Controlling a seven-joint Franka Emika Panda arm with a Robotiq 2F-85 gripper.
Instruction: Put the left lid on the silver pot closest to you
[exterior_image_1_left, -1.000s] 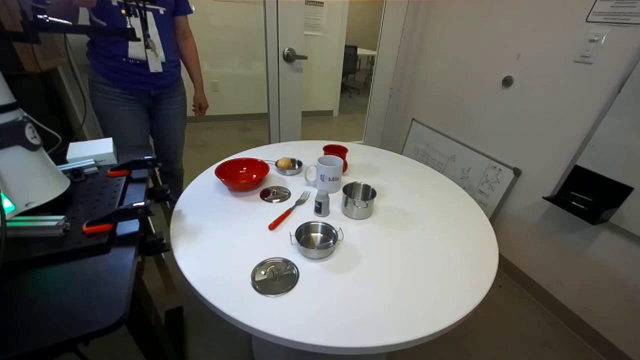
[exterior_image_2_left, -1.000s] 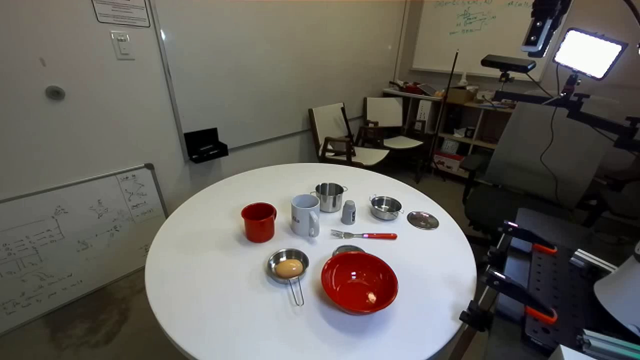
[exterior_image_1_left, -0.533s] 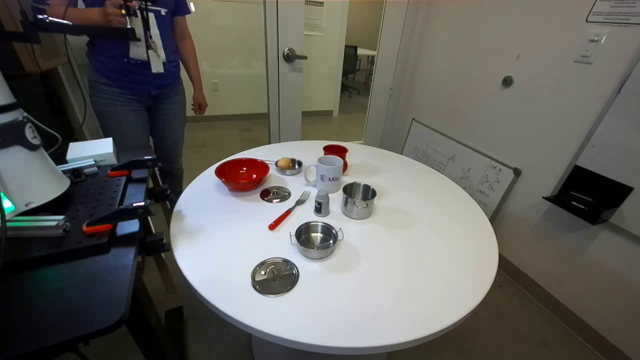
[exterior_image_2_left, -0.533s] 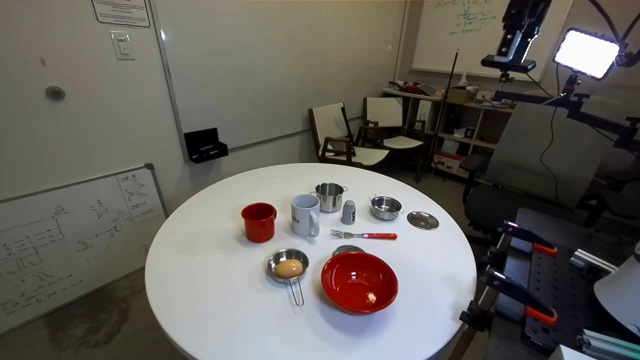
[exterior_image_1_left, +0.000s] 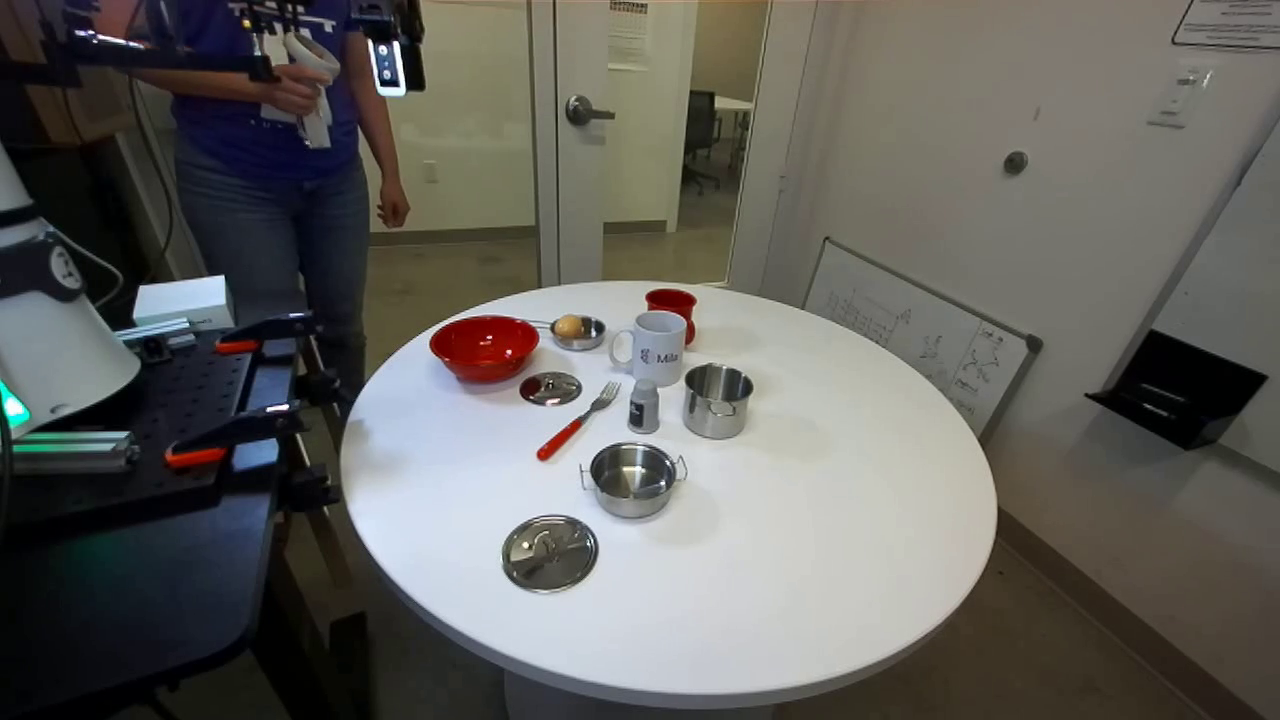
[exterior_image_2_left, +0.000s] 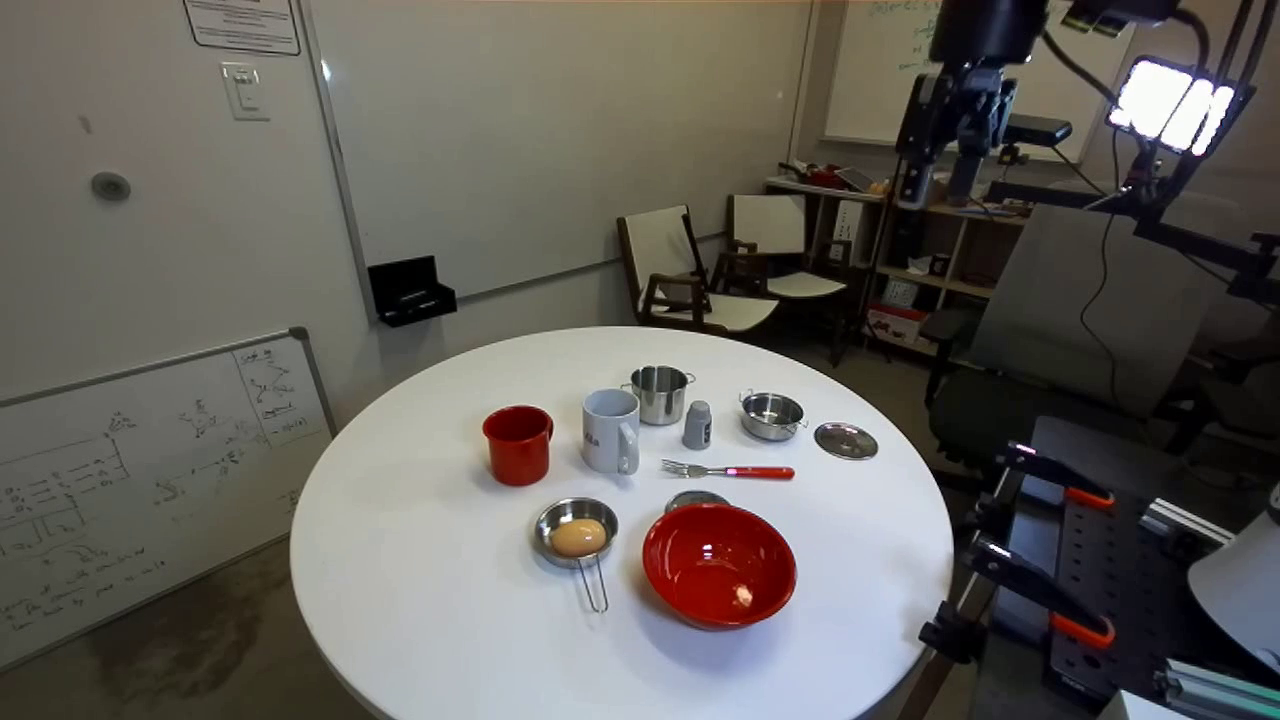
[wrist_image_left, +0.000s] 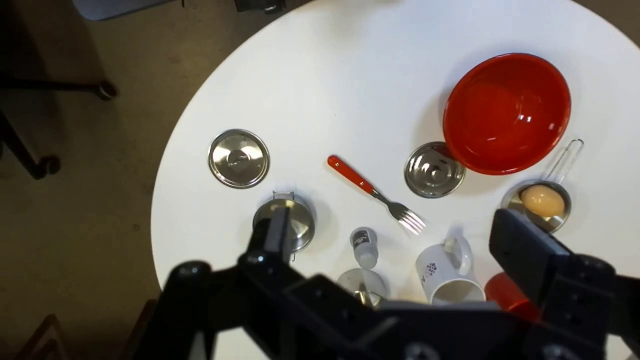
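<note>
The right lid (wrist_image_left: 432, 172), a shiny round of silver metal with a central knob, lies on the white desk (exterior_image_1_left: 820, 560), part of its edge hidden by the rim of a glossy red bowl (wrist_image_left: 507, 115) in the wrist view. The pincer (exterior_image_2_left: 937, 193) hangs overhead, its fingers wide apart; its dark, blurred bulk masks parts of a low silver pot (wrist_image_left: 302, 223) and much of a taller pot (wrist_image_left: 361, 281).
</note>
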